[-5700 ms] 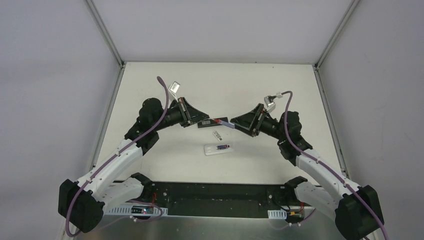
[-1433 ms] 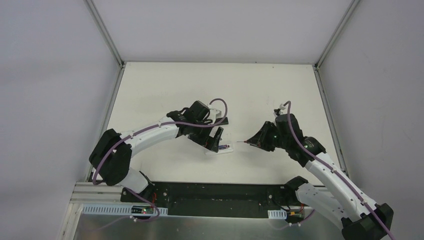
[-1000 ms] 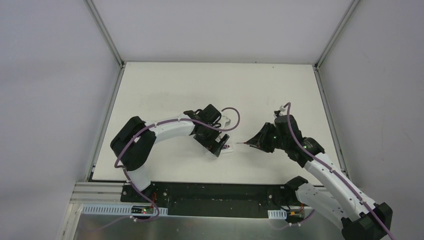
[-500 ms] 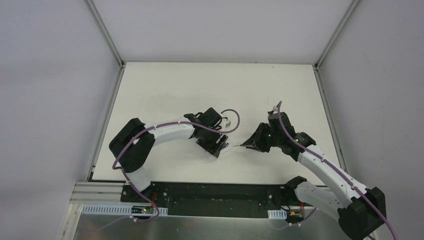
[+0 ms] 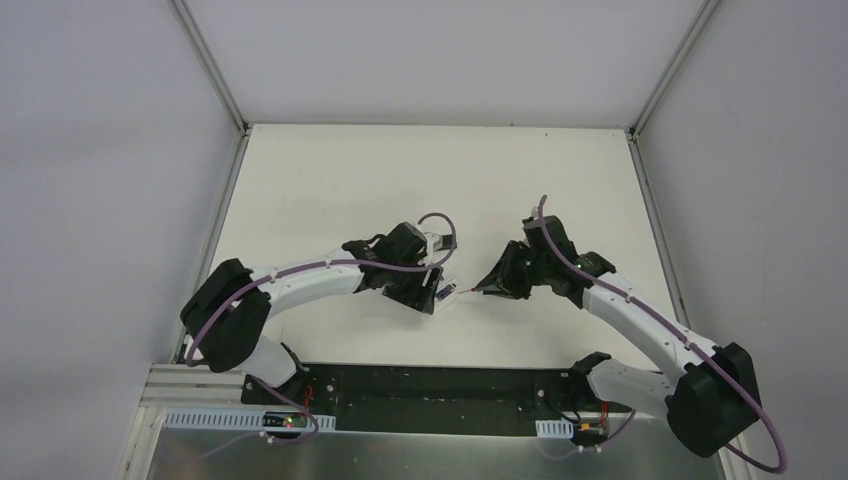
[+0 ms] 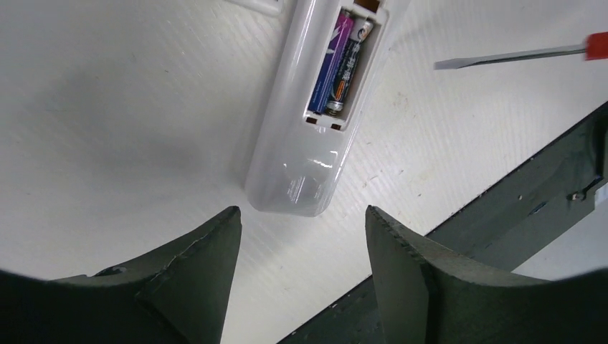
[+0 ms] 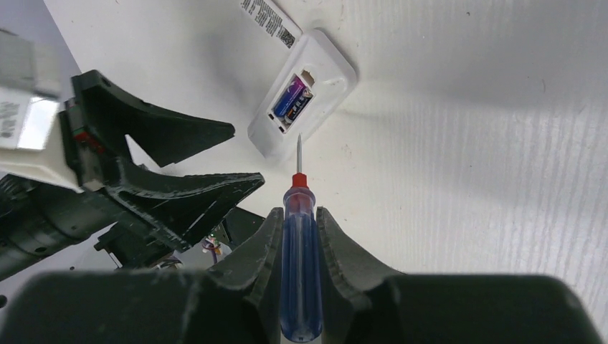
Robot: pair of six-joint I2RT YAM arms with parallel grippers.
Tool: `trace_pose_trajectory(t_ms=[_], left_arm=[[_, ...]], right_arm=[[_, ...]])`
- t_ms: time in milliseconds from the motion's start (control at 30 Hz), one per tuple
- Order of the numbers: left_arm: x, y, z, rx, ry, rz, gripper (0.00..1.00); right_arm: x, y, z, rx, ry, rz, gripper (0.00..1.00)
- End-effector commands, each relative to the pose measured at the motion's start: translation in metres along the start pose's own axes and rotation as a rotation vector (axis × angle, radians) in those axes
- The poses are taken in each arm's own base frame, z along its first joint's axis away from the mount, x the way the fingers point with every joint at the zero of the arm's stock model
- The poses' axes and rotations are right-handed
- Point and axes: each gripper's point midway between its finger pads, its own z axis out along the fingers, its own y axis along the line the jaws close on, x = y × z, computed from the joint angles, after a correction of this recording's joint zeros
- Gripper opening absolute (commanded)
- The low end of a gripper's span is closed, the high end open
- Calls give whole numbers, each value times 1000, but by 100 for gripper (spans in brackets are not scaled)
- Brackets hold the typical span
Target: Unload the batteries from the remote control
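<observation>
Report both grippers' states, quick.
Left gripper: open, holding nothing; the remote lies just ahead of its fingertips.
Right gripper: closed on the screwdriver.

From my seat, the left arm (image 5: pixel 300 278) and right arm (image 5: pixel 640 318) are white shells between bulky black joints, with a purple cable (image 5: pixel 437 214) running along each. The left gripper (image 6: pixel 302 215) and right gripper (image 7: pixel 300 213) have matte black, wedge-shaped fingers (image 6: pixel 193 265) with grainy edges.
</observation>
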Motion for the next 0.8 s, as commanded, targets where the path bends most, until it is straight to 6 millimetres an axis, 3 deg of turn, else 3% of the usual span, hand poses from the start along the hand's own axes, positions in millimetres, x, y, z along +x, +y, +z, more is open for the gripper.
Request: trace_pose_trajectory(t_ms=[0, 200, 567, 767], left_arm=[[-31, 0, -20, -42, -192, -75, 62], [-36, 16, -25, -33, -219, -151, 57], [-36, 10, -1, 40, -122, -184, 50], [-33, 9, 5, 58, -112, -190, 48]], right_arm=[[-8, 27, -1, -64, -5, -45, 0], [-9, 37, 7, -74, 14, -40, 0], [-10, 43, 26, 30, 19, -59, 0], [-2, 41, 25, 77, 22, -72, 0]])
